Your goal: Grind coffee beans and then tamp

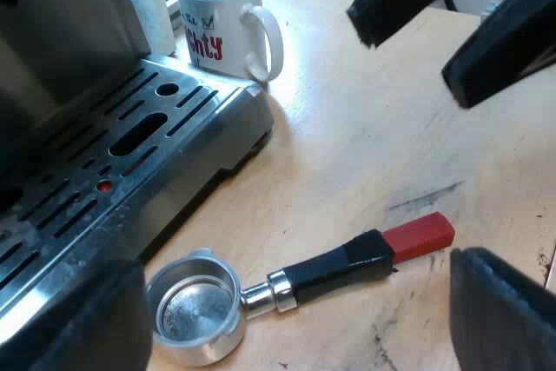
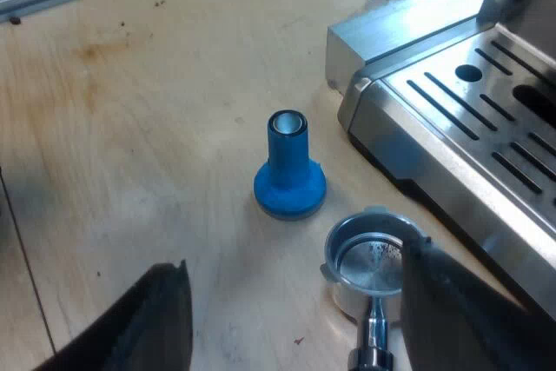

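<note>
Hovering over the loose holder (image 1: 195,310), left gripper (image 1: 295,271) fingers apart, right gripper (image 2: 295,291) likewise spread, tamper (image 2: 289,171) upright near it

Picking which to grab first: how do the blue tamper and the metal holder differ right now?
The tamper is blue; the holder is bare metal with a dark, red-tipped handle. The tamper stands upright on its wide base; the holder lies flat, cup facing up. Both rest loose on the wooden table near the machine.

White mug (image 1: 219,15), red lettering; pale wooden table (image 1: 365,154).
</note>
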Tool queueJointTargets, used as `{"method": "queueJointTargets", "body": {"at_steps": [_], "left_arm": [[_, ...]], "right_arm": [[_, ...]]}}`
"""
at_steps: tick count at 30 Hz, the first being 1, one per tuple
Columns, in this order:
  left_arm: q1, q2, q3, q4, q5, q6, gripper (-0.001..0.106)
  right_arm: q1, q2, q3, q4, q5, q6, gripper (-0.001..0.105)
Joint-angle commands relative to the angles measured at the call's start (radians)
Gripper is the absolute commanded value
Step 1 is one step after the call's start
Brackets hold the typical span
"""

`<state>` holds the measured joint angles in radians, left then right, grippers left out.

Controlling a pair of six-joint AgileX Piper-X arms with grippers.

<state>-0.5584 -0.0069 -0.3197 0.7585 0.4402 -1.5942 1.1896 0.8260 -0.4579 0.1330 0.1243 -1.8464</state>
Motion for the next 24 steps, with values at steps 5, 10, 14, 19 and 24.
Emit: {"method": "queueJointTargets", "body": {"at_steps": [5,10,14,19,24], "left_arm": [[-0.005,-0.060,-0.011,-0.010,0.003,0.000,0.071],[-0.005,-0.060,-0.022,-0.010,-0.026,0.000,0.071],[-0.002,-0.060,-0.027,-0.010,-0.177,-0.002,0.071],[-0.002,-0.060,-0.027,-0.010,-0.265,-0.058,0.071],[-0.002,-0.047,-0.029,-0.010,-0.317,-0.071,0.071]], "right_arm": [[0.002,-0.004,0.073,-0.133,0.036,-0.012,0.055],[0.002,-0.004,0.081,-0.133,0.036,-0.012,0.055],[0.002,-0.004,0.081,-0.133,0.036,-0.012,0.055],[0.002,-0.004,0.083,-0.133,0.036,-0.012,0.055],[0.002,-0.004,0.083,-0.133,0.036,-0.012,0.061]]}}
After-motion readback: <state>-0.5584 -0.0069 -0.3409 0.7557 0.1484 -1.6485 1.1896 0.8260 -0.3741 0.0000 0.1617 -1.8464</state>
